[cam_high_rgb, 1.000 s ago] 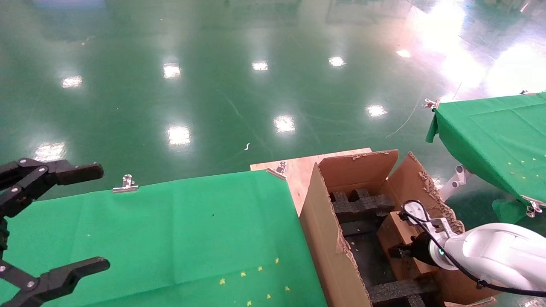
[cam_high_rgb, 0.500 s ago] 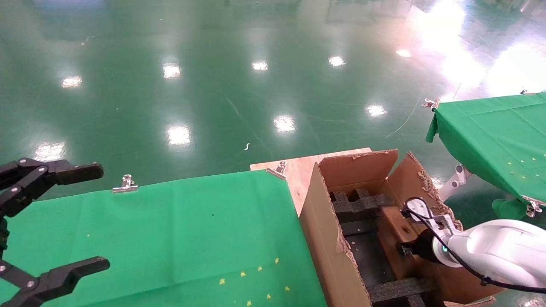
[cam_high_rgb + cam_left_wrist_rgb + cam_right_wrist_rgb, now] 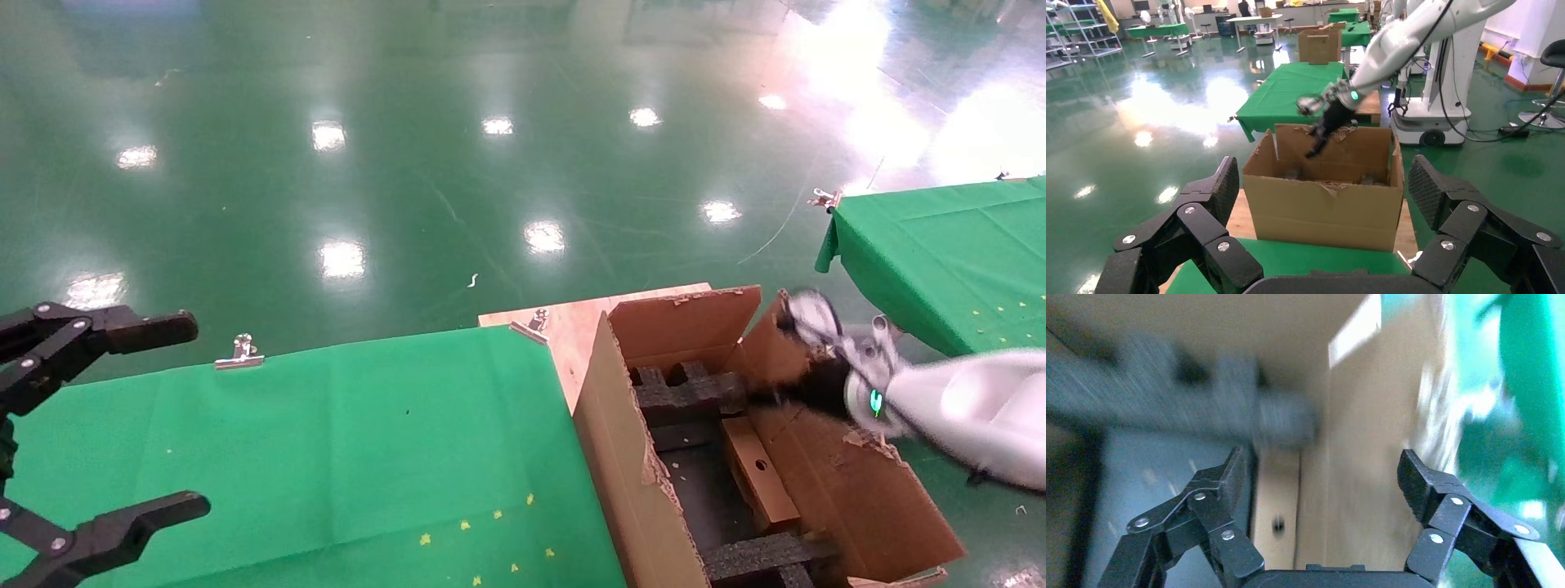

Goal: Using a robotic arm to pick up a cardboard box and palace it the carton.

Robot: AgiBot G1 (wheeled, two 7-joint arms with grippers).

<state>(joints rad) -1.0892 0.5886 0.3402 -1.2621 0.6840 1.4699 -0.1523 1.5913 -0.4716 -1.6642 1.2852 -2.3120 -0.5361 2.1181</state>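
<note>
Inside the carton (image 3: pixel 629 457), your cardboard box (image 3: pixel 758 474) already lies down in the well between the black foam inserts (image 3: pixel 690 394), leaning along the right wall with its round hole facing up. By the look of it the placing is done, and what remains is only to get the robotic arm (image 3: pixel 972 404) clear. Your right hand (image 3: pixel 1321 496) hangs above the carton's far right corner, spread wide and holding nothing; the right wrist view looks straight down between its fingers onto the box. Mind the edges on the way out: the tall right flap (image 3: pixel 850 490) with its torn, ragged rim sits just beneath the wrist, and the upright back flap (image 3: pixel 686 322) stands close beside the hand. Open room lies upward and out to the right, toward the floor between the carton and the second green tabletop (image 3: pixel 940 261). Your left hand (image 3: pixel 90 433) waits, also spread wide, over the near green tabletop (image 3: pixel 343 441), well apart from the carton.
</note>
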